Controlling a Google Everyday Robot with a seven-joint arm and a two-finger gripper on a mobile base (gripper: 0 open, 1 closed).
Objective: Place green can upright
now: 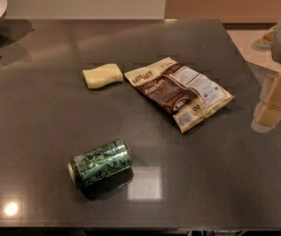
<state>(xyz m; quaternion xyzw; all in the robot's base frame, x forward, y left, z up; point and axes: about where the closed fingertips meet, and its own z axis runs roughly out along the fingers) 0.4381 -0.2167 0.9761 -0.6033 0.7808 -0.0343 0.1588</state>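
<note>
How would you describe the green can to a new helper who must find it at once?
On the dark table, look at the near edge, left of middle, far from the gripper at the right edge. The green can lies there on its side. Unlike the flat brown snack bag and yellow sponge farther back, it is round, shiny and leaf-patterned.

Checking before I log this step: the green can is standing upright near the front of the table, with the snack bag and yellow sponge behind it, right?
Not quite: the camera view shows the green can lying on its side, not upright. The rest holds: snack bag and yellow sponge lie behind it. The gripper is at the right edge.
</note>
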